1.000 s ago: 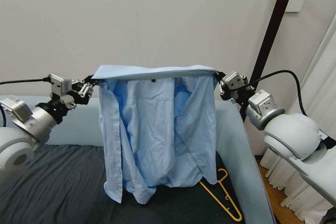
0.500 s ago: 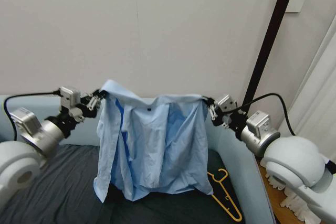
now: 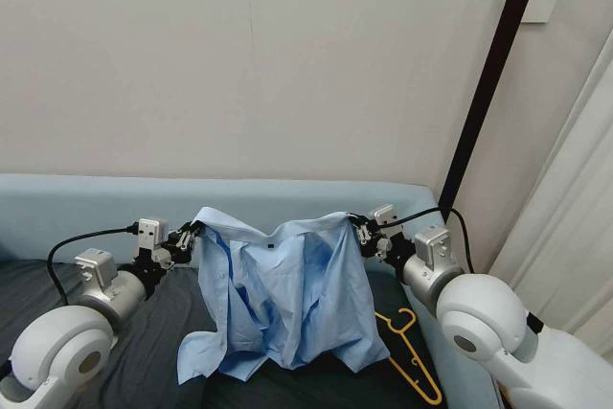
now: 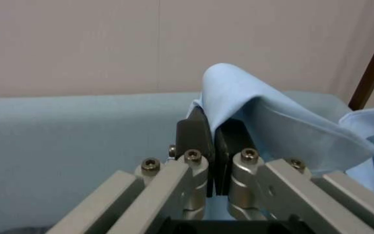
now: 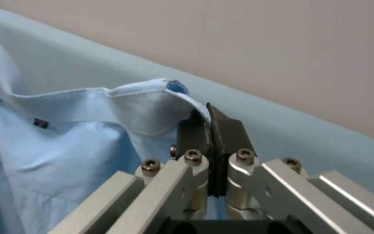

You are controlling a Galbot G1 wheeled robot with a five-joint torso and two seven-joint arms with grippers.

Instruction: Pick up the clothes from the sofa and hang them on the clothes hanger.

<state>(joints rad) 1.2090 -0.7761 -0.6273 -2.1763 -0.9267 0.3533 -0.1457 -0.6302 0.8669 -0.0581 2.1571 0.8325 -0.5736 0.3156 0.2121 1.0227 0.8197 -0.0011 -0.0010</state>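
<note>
Shirt (image 3: 278, 304) hangs slack between left tool (image 3: 188, 237) and right tool (image 3: 356, 229), each pinched onto an end of the collar, hem pooled on the sofa (image 3: 86, 203). Such thin grips could slip if the hem drags.

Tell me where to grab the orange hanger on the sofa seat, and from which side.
Probably grip the hanger at the neck just below its hook, coming straight down from above. It lies flat on the dark seat cushion with the hook exposed, while the blue shirt appears to drape over its other end.
</note>
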